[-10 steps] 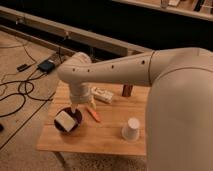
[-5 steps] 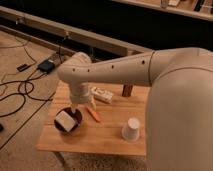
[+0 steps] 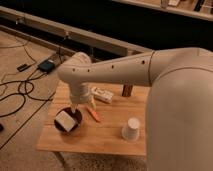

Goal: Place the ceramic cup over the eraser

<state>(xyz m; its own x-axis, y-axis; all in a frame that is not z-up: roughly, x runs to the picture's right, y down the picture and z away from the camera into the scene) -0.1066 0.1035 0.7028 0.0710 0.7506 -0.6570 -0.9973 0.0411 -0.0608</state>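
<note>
Filling the right side and reaching left across the middle: the big white arm [image 3: 150,70], bent down at its elbow over the left part of the surface [image 3: 107,137], a low wooden top carrying everything else.

At the left front, a dark round bowl [image 3: 75,129] with a white block [image 3: 65,120] lying in it. Behind it and to its right, a long white pack [image 3: 102,94], lying flat.

Toward the right front, standing alone on bare wood: the cup [image 3: 131,129], white and tapered, touched by nothing. Between bowl and cup, nearer the bowl, a short orange stick [image 3: 93,114].

At the back edge, near the pack's right end: the eraser [image 3: 127,90], small, dark reddish-brown, standing up, well apart from the cup.

Smallest, at the end of the wrist: the hand [image 3: 76,106], hanging just over the bowl's far rim. Partly open.

Set against half a second and a full second back: no shift to be found in arm, hand, cup or eraser. Judged from that: paused or barely creeping, cup not yet gripped, task at its very start. Ahead, probably: a move right to the cup, a lift, a carry back to the eraser, then a careful lowering clear of the pack
</note>
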